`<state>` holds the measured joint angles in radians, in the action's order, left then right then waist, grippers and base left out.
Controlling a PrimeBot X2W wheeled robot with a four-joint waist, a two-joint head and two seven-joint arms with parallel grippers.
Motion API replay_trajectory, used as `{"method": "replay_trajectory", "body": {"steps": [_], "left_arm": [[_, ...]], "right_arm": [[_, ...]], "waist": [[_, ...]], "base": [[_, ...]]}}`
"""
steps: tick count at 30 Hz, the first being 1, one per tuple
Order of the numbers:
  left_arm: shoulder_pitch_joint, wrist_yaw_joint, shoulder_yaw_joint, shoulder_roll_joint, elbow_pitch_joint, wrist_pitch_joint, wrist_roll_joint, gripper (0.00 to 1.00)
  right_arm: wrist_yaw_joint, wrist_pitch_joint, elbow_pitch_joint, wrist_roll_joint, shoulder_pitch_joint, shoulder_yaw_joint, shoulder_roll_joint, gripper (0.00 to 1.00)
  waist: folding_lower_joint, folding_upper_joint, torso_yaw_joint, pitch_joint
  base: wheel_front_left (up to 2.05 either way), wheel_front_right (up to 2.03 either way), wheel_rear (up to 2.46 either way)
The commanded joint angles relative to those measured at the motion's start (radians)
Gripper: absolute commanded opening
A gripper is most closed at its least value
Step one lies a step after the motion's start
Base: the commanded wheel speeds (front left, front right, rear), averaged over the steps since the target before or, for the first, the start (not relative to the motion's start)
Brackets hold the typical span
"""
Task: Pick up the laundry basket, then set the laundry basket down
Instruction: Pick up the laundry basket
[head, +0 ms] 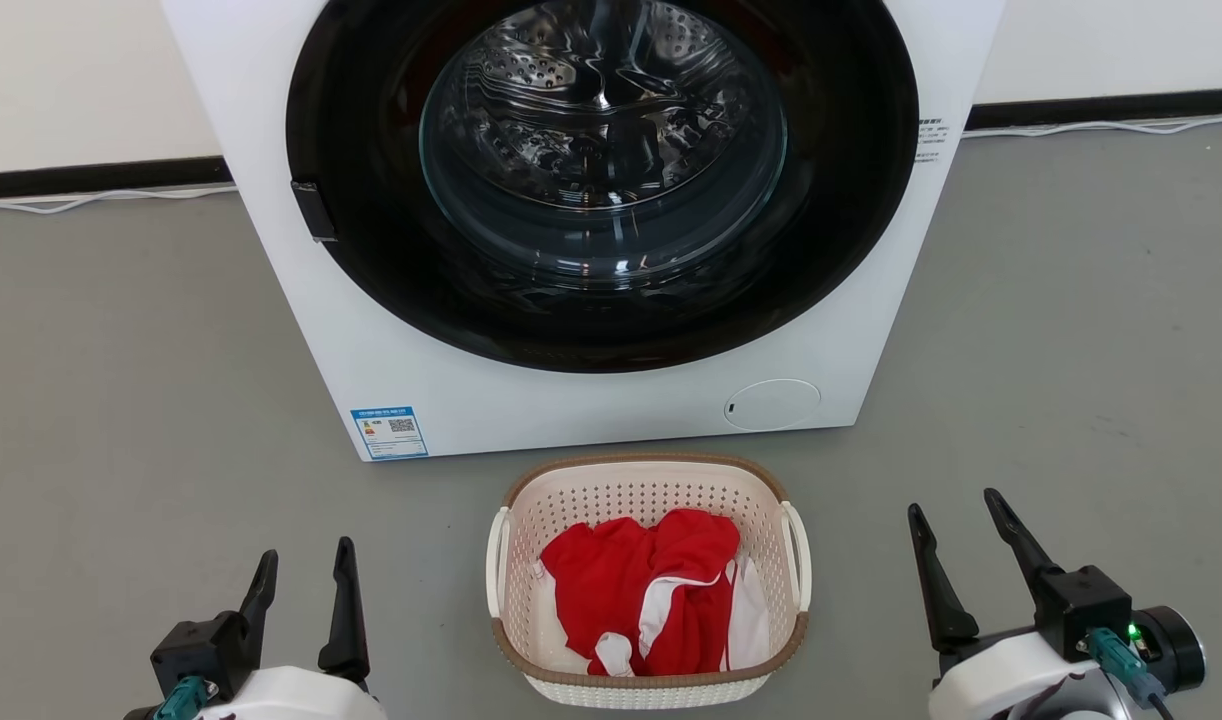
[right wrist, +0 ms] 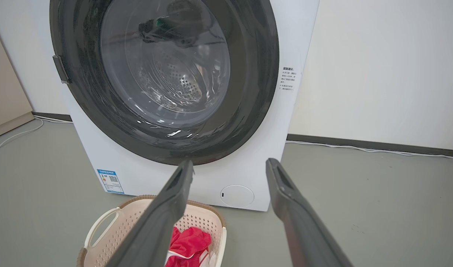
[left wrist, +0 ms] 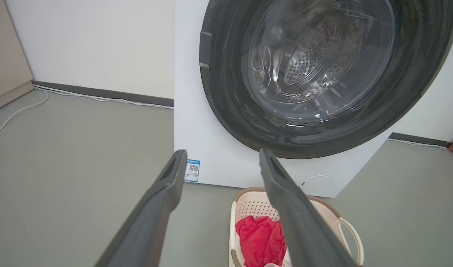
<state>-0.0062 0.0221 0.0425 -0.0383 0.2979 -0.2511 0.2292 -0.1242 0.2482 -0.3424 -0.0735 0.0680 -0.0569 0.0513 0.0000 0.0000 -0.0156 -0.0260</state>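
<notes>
Nothing lifted yet: laundry basket (head: 651, 678) on the floor (head: 121, 400) by the washing machine (head: 591, 410), left gripper (head: 306, 550) and right gripper (head: 952, 503) wide, empty, flanking it; pickup and set-down remain

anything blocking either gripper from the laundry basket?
Nothing visible. The left gripper and right gripper, both open, flank the laundry basket, with grey floor between. The washing machine stands behind it.

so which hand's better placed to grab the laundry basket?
Right, narrowly. Both are open beside the laundry basket, but the right hand sits nearer its loop handle than the left hand does to the other. Probably a two-handed lift.
</notes>
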Motion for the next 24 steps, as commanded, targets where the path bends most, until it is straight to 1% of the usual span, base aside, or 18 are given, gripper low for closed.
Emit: {"method": "replay_trajectory", "body": {"steps": [1, 14, 24], "left_arm": [[-0.023, -0.006, 0.027, -0.012, -0.022, -0.011, -0.007, 1.0], [-0.031, -0.006, 0.022, -0.012, -0.015, -0.011, -0.002, 1.0], [-0.085, -0.003, 0.01, -0.012, -0.004, -0.011, -0.005, 1.0]], "right_arm": [[-0.007, 0.014, 0.018, -0.012, 0.04, 0.023, 0.003, 1.0], [-0.007, 0.014, 0.014, -0.006, 0.042, 0.023, 0.001, 1.0], [-0.007, 0.014, 0.024, 0.026, 0.076, 0.003, -0.001, 1.0]], "waist": [[0.0, 0.0, 0.0, 0.0], [0.0, 0.0, 0.004, -0.009], [0.0, 0.0, 0.013, -0.072]], "base": [[0.0, 0.0, 0.0], [0.0, 0.0, 0.0], [0.0, 0.0, 0.0]]}}
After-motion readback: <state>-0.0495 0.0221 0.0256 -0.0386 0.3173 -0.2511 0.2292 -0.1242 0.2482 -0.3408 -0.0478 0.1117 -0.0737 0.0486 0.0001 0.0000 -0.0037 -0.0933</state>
